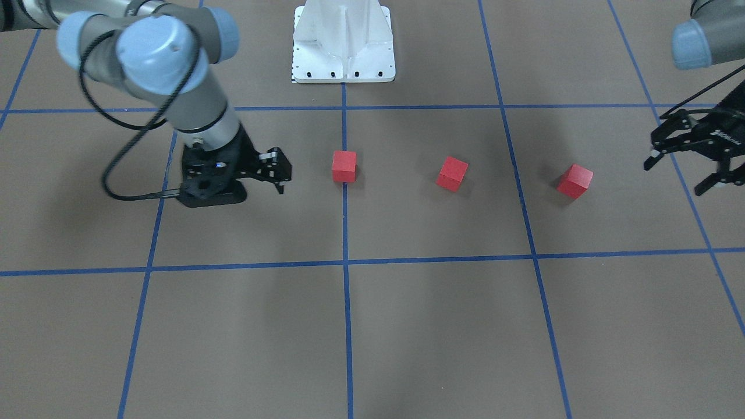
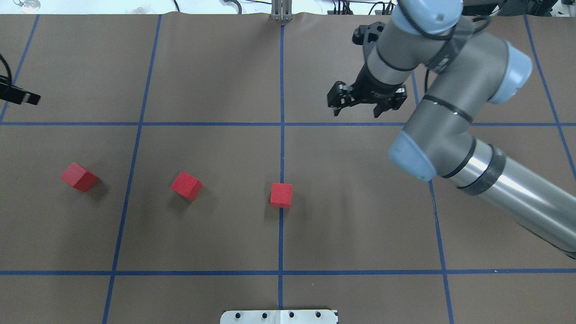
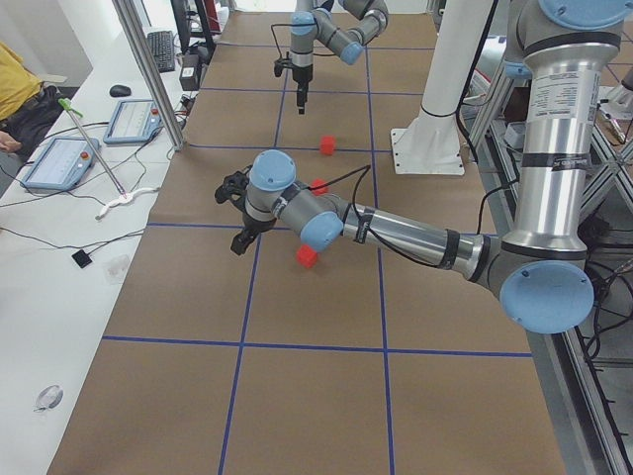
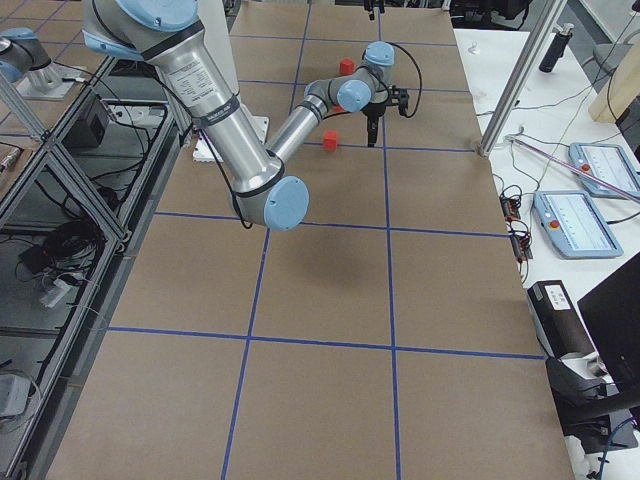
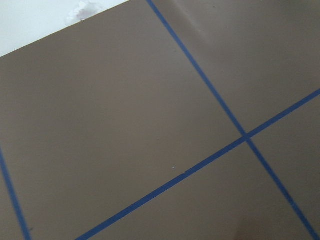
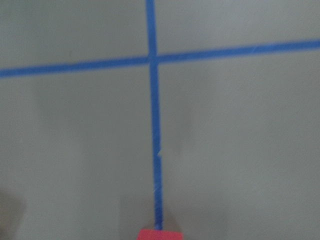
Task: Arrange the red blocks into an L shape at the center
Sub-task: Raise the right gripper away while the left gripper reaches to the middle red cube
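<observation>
Both spread wide and empty: the right gripper (image 2: 357, 110) and the left gripper (image 1: 675, 177).
The right gripper is well apart from the blocks. The first red block (image 2: 281, 195) sits on the blue line (image 2: 281, 153) at the center (image 2: 299, 180); the second red block (image 2: 186, 185) and the third red block (image 2: 79, 176) lie separately in a row toward the robot's left.

Centre red block (image 2: 281, 195) on blue tape line (image 2: 281, 148); middle red block (image 2: 186, 186) and outer red block (image 2: 79, 177) in the same row, all well apart. Bare table (image 2: 360, 225) between and around each. Right hand (image 2: 356, 112) and left hand (image 1: 674, 177) stand apart from the row. Right arm (image 2: 450, 112) overhangs the table's right half.
</observation>
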Available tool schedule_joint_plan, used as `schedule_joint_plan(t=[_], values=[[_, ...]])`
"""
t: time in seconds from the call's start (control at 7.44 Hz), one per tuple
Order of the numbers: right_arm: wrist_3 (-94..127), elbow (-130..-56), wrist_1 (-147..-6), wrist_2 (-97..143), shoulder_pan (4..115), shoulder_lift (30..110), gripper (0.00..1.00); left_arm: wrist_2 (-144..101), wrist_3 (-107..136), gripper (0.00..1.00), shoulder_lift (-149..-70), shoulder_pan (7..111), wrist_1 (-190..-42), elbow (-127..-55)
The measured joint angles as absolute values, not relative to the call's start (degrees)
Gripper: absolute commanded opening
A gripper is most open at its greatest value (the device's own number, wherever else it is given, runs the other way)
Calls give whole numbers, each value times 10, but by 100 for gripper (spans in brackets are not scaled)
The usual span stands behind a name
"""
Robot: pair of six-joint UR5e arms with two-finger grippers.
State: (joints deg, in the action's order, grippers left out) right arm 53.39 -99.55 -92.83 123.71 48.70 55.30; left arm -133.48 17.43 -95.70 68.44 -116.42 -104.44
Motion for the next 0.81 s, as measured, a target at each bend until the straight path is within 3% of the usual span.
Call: schedule_joint_plan(t=[0.4, 0.81], values=[[304, -1004, -928, 1278, 625, 667, 100, -1219, 324, 100, -1022, 497, -1158, -1055], [165, -1005, -924, 1309, 695, 745, 100, -1129, 383, 100, -1067, 375, -1100, -1055]])
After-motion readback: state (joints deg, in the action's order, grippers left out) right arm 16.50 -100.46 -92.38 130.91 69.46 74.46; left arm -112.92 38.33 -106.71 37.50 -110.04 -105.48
